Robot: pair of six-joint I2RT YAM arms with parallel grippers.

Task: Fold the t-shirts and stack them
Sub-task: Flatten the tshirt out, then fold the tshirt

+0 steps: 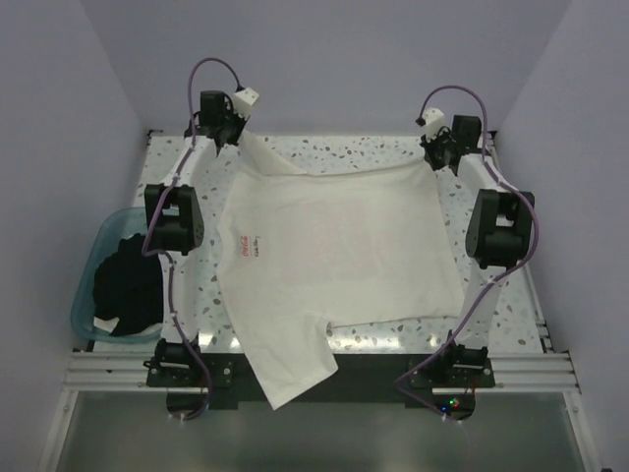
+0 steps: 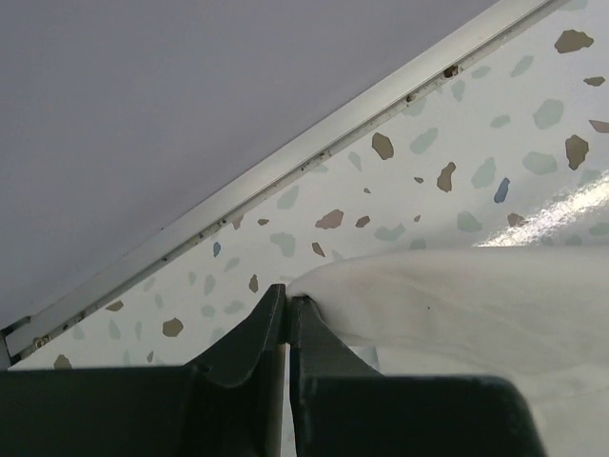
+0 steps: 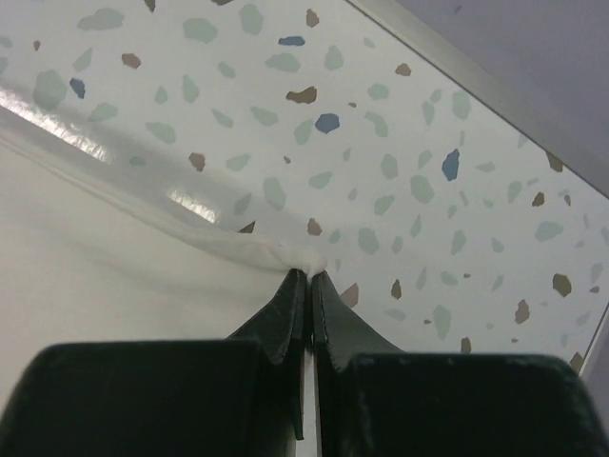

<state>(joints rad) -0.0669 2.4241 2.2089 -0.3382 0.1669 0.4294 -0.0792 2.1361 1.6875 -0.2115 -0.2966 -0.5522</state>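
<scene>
The white t-shirt [image 1: 334, 246] lies spread across the speckled table, print side down, with a faint red panel showing through and a small red mark near its left edge. One sleeve hangs over the near edge. My left gripper [image 1: 236, 133] is shut on the shirt's far left corner [image 2: 314, 286]. My right gripper [image 1: 435, 155] is shut on the far right corner [image 3: 285, 255]. The cloth is stretched between them along the far edge. The black t-shirt [image 1: 128, 285] lies bunched in the tub at the left.
The translucent teal tub [image 1: 90, 258] sits off the table's left side, next to the left arm. A metal rail [image 2: 285, 171] runs along the table's far edge by the purple wall. Bare speckled table [image 1: 339, 147] shows behind the shirt.
</scene>
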